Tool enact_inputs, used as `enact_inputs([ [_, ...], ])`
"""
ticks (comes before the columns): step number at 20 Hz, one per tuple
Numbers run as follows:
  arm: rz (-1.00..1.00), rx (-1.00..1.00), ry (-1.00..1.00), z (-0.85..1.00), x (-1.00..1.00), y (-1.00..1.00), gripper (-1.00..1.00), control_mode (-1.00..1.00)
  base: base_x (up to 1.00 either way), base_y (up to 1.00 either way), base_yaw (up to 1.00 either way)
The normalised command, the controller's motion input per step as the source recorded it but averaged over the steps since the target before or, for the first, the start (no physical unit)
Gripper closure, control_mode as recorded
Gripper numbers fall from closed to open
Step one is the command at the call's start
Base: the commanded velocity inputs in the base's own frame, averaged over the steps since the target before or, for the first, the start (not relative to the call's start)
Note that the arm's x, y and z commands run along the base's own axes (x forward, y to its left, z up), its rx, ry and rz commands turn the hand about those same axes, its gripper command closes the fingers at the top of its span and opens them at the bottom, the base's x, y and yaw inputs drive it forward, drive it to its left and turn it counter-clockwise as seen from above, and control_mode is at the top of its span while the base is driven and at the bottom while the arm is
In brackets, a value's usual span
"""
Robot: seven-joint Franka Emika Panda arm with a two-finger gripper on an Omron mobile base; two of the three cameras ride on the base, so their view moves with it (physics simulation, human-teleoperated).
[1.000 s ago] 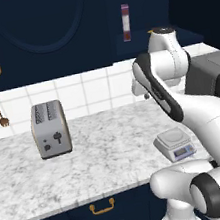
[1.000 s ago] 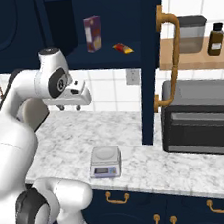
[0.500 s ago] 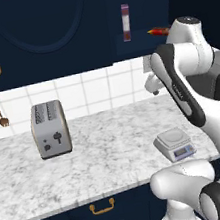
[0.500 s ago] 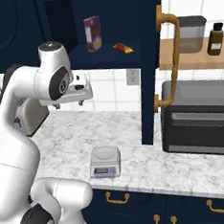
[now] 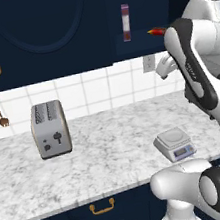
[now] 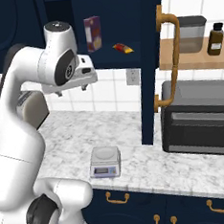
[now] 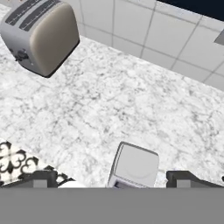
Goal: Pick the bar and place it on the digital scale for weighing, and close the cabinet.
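The bar [image 6: 123, 47] lies on the shelf inside the open cabinet [image 6: 149, 43]; its red-orange tip [image 5: 156, 32] peeks out from behind my arm. An upright maroon-and-white pack [image 5: 126, 22] stands to its left. The digital scale [image 6: 106, 161] sits near the counter's front edge with nothing on its plate [image 7: 134, 166]. My gripper [image 6: 71, 90] hangs open and empty, pointing down, below the shelf and left of the bar. In the hand view the gripper [image 7: 113, 181] has its fingertips [image 7: 41, 179] far apart above the scale.
A grey toaster [image 5: 50, 128] stands on the marble counter [image 5: 104, 153] to the left. The cabinet door juts out edge-on, its brass handle [image 6: 169, 56] beside a dark toaster oven [image 6: 201, 120]. Above the oven, a wooden shelf carries a jar [image 6: 192, 34] and a bottle [image 6: 215, 38].
The arm has lifted and swung towards the open cabinet, carrying the hand higher. The fingers have spread from partly closed to wide open.
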Motion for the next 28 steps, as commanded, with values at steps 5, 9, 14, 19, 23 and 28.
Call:
enact_inputs([
  [5, 0.0, 0.0, -0.05, 0.18, 0.12, -0.04, -1.0, -1.0, 0.0, 0.0, 0.0],
  [9, 0.01, 0.01, -0.03, 0.16, 0.07, -0.29, -1.0, -1.0, 0.0, 0.0, 0.0],
  [14, 0.0, 0.03, 0.0, 0.39, 0.25, -0.29, -1.0, -1.0, 0.0, 0.0, 0.0],
  [19, 0.03, 0.0, -0.27, 0.05, 0.41, -0.18, -1.0, -1.0, 0.0, 0.0, 0.0],
  [23, 0.0, 0.0, -0.35, -0.02, 0.54, 0.0, -1.0, -1.0, 0.0, 0.0, 0.0],
  [28, 0.0, 0.01, 0.11, 0.09, 0.74, -0.11, -1.0, -1.0, 0.0, 0.0, 0.0],
])
